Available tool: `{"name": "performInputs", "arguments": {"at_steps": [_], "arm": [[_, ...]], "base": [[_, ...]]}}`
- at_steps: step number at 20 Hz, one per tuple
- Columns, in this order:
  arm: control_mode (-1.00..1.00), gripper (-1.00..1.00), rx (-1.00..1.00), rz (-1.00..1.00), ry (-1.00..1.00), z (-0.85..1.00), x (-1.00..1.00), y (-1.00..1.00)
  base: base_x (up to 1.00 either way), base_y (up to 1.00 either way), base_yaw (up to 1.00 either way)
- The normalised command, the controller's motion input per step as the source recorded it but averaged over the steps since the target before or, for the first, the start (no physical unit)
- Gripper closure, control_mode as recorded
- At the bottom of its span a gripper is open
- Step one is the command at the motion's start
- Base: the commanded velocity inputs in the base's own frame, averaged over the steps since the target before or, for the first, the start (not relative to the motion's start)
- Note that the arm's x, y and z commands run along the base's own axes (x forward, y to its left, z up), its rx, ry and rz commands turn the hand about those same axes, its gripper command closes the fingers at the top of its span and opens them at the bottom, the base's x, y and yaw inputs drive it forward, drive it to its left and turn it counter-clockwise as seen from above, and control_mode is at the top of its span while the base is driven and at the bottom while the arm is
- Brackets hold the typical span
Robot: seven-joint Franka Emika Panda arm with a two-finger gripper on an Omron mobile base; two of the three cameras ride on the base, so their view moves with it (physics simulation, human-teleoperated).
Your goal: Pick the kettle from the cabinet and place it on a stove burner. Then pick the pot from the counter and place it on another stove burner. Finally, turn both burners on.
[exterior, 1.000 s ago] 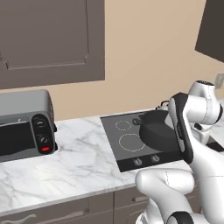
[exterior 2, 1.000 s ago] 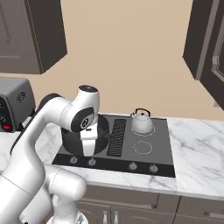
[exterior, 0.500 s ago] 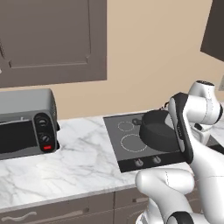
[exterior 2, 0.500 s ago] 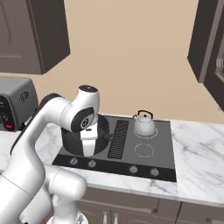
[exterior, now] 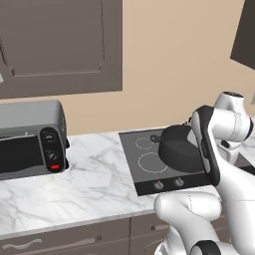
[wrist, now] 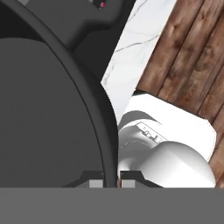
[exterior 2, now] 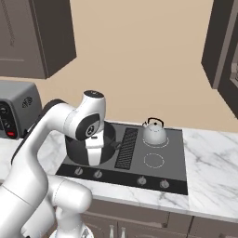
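Note:
The dark charcoal pot point(exterior 2: 82, 145) hangs slightly tilted just above the left half of the dark glass cooktop point(exterior 2: 172, 162). My gripper point(exterior 2: 95, 160) is shut on the pot's near rim. In the hand view the rim point(wrist: 94, 109) runs down between the two finger tips of the gripper point(wrist: 111, 183). The left base view has the pot point(exterior: 175, 149) right of two white burner rings point(exterior: 151, 162). On the back right burner stands the small silver kettle point(exterior 2: 154, 133) with its black arched handle.
A grey toaster oven point(exterior: 30, 139) sits on the white marble counter point(exterior: 94, 184) left of the cooktop. Small knobs point(exterior 2: 98, 174) line the cooktop's front edge, and a vent grille point(exterior 2: 126, 148) runs down its middle. Dark wall cabinets point(exterior: 60, 45) hang above.
The whole picture has slid slightly to the right in both base views, so the camera has moved. The pot stays in my gripper over the cooktop.

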Motion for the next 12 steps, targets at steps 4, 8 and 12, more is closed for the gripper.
{"name": "performInputs", "arguments": {"at_steps": [4,8,12], "arm": [[-1.00,1.00,0.00,0.00,0.00,0.00,0.02,0.00],[-1.00,1.00,0.01,0.00,0.02,0.00,0.20,-0.06],[-1.00,1.00,0.04,0.00,0.05,0.00,0.40,-0.26]], "base": [[0.00,0.00,0.00],[0.00,0.00,0.00],[0.00,0.00,0.00]]}}
